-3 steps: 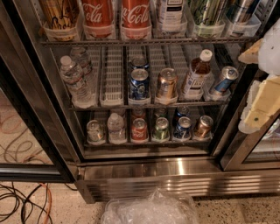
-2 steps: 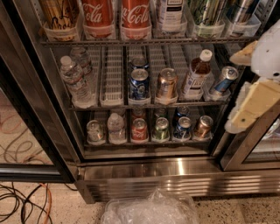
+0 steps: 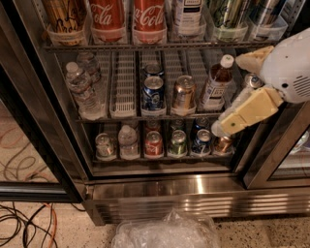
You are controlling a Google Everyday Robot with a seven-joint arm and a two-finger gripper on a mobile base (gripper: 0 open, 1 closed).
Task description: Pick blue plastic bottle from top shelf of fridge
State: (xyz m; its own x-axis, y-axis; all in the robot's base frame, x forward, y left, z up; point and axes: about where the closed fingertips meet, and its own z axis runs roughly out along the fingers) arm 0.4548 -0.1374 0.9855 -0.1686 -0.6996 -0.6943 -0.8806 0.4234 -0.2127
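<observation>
Robot hand [image 3: 227, 93] below-right of the blue plastic bottle [image 3: 188, 14].
Seemingly open, empty; rising, it could catch the top shelf [image 3: 145, 47] under that bottle and jolt it.

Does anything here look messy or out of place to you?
Yes: a crumpled clear plastic bag lies on the floor before the fridge, and loose cables sprawl left. The robot's hand hovers at right, by the middle shelf.
</observation>
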